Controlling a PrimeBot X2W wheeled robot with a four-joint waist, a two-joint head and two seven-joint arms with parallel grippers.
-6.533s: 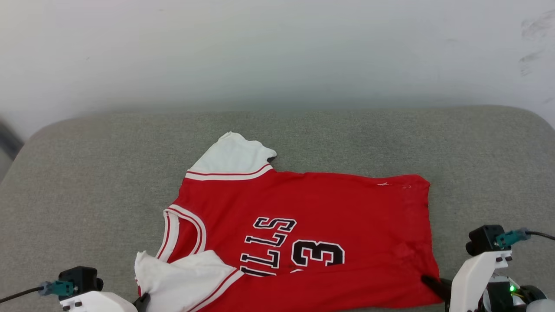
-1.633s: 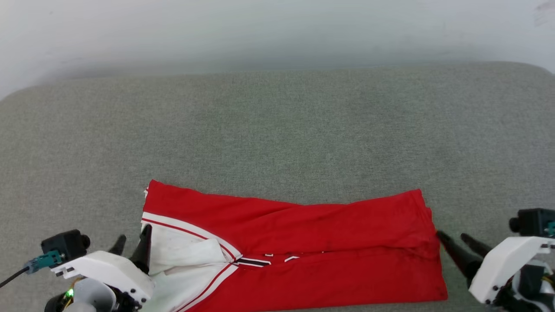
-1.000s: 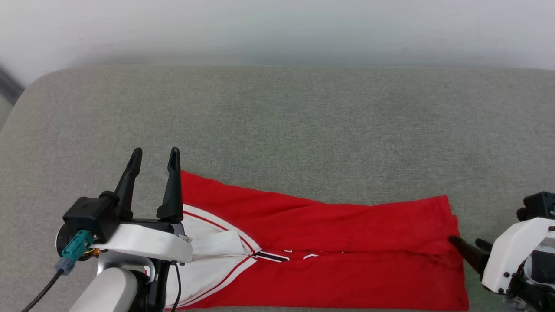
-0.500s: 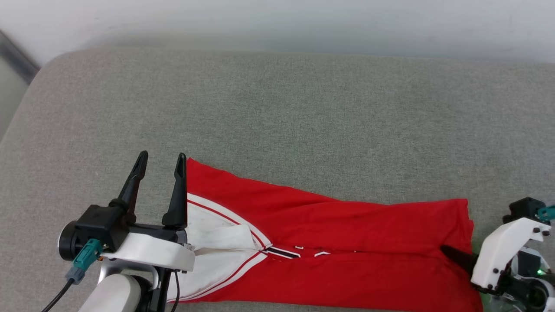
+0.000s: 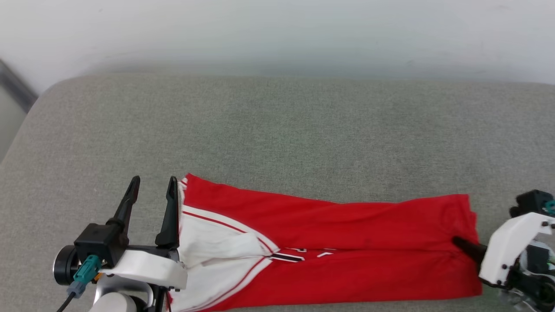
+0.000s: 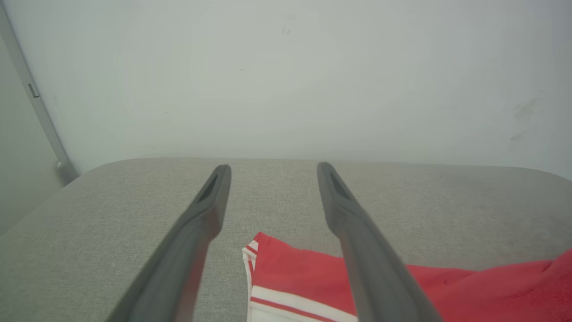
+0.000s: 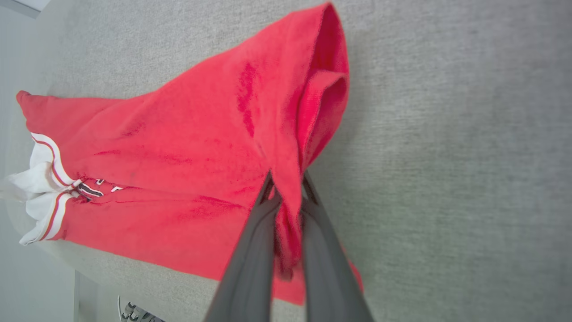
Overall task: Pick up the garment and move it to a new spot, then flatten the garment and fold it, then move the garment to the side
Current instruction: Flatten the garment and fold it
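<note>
Head view first: shirt [image 5: 329,242] is lying folded into a long red band across the near part of the grey fabric counter [image 5: 277,130], running left to right. Its white sleeve [image 5: 217,242] with striped trim is sitting at the left end, and slivers of black-and-white lettering [image 5: 286,257] are peeking out along the fold line. The left hand [image 5: 154,180] is hovering at that left end, fingers spread wide and pointing away, the inner finger just beside the shirt's edge, gripping nothing. Over on the right, the right hand [image 5: 459,242] is reaching in from the side, its dark tip lying on the red hem.

Left wrist view now: the left hand [image 6: 273,167] is showing both fingers well apart, with bare counter [image 6: 111,223] between them. The shirt's [image 6: 304,277] red corner and white stripes are lying low between the fingers, and a pale wall [image 6: 286,67] is rising behind.

Right wrist view: the right hand [image 7: 288,179] is pinching tight on the shirt [image 7: 178,147], a ridge of red hem bunching up between the two closed fingers. The hem is gaping open just beyond the tips, and the rest is stretching away flat on the counter [image 7: 447,156], white sleeve at the far end.
</note>
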